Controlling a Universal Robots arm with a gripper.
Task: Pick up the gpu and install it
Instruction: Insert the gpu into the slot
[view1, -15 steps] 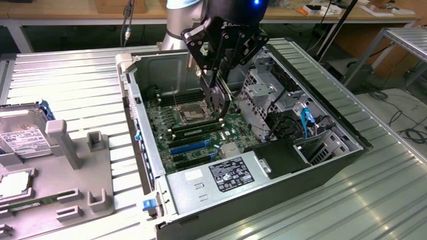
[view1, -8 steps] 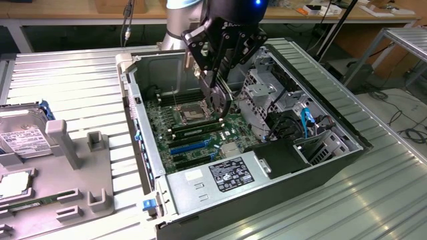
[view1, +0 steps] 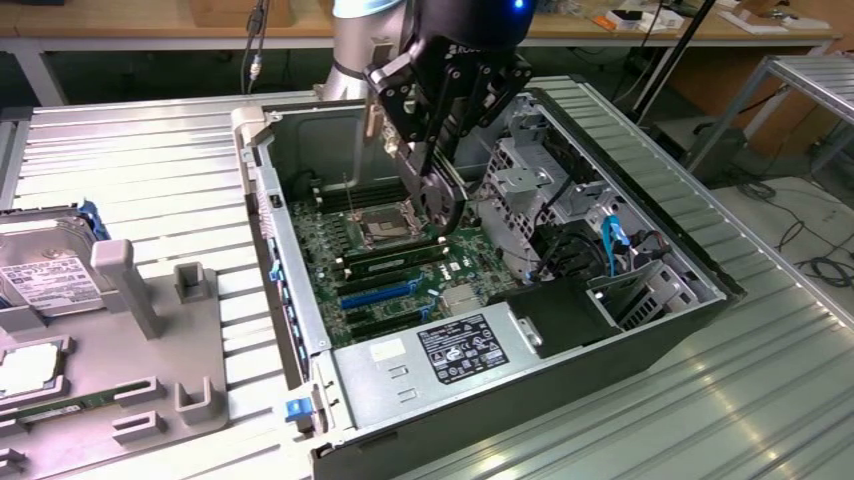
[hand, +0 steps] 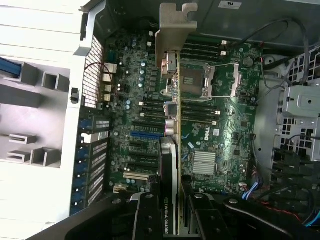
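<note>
**Desk:** What does the arm have in hand?

**Caption:** The gripper (hand: 172, 222) is clamped on the gpu (hand: 168, 165), with one of its fingers (hand: 142, 215) on each face. The card is held edge-on, its lettered black side showing. Beyond the grip, the card runs out to its silver bracket (hand: 174, 35), which hangs free at the far end.

**Desk:** And where is the card?

**Caption:** It is above the open computer case (view1: 694, 300), over the motherboard (hand: 215, 125). The blue slot (hand: 147, 133) is on one side of it and the processor socket (hand: 200, 82) on the other. It appears to hang clear of the board.

**Desk:** Which step is this?

**Caption:** The pick-up looks done. The install is in hand, with the card not yet seated. On this reading, seating calls for the contact edge to line up square along an expansion slot and the bracket to meet the case's rear wall. Farther off, on the exterior view's left, a hard drive (view1: 47, 270) lies on a grey fixture (view1: 147, 330) outside the case.
</note>
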